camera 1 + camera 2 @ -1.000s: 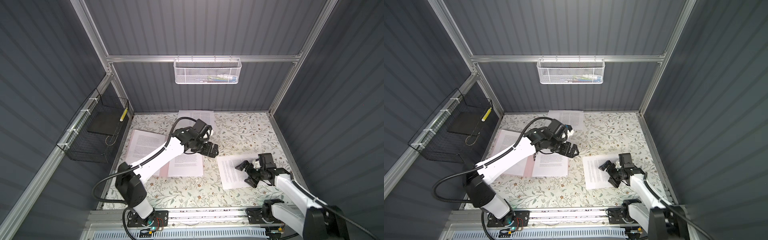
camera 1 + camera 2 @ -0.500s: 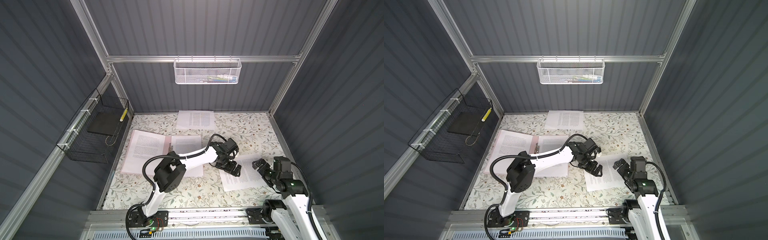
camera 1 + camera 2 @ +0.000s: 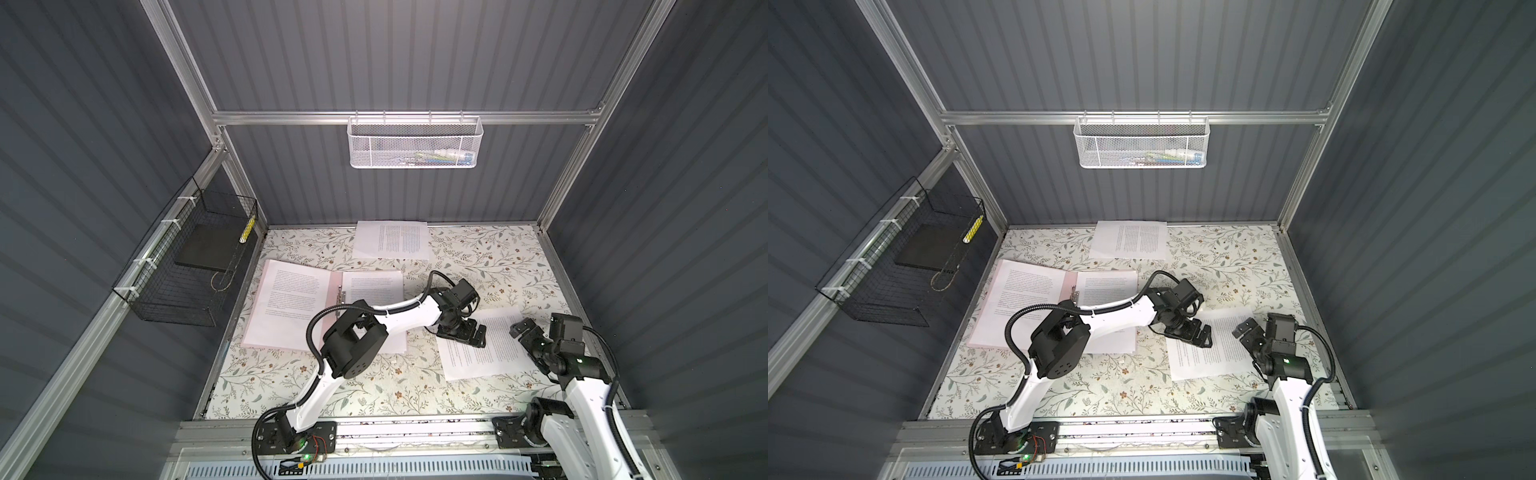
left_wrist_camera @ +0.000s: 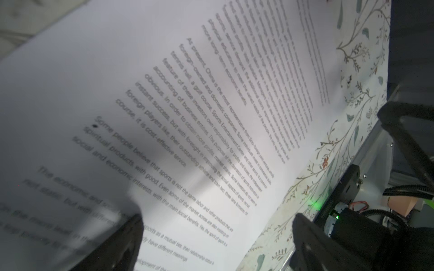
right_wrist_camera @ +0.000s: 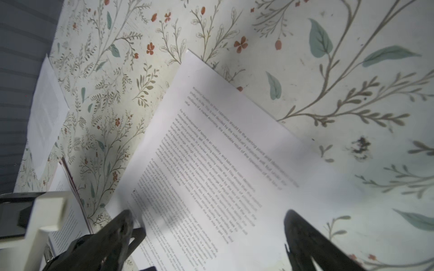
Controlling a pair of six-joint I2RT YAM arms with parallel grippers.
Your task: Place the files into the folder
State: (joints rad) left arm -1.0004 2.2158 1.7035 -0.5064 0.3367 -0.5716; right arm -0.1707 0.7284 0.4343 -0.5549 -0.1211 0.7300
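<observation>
~Half done imo: folder (image 3: 335, 286) lies open beside left gripper (image 3: 477, 336), 2 filed sheets (image 3: 291, 299) on it. Left gripper and right gripper (image 3: 527, 337) are both wide open and empty, over loose sheet (image 3: 494, 353). Far sheet (image 3: 390, 241) is well beyond them, not yet filed.

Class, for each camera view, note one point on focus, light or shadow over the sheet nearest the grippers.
In both top views the sheet is sharp and evenly lit, its print too small to read. Left wrist view: middle lines readable, nearest lines blurred, a grey shadow band across. Right wrist view: print soft, dark fingers blurred.
</observation>
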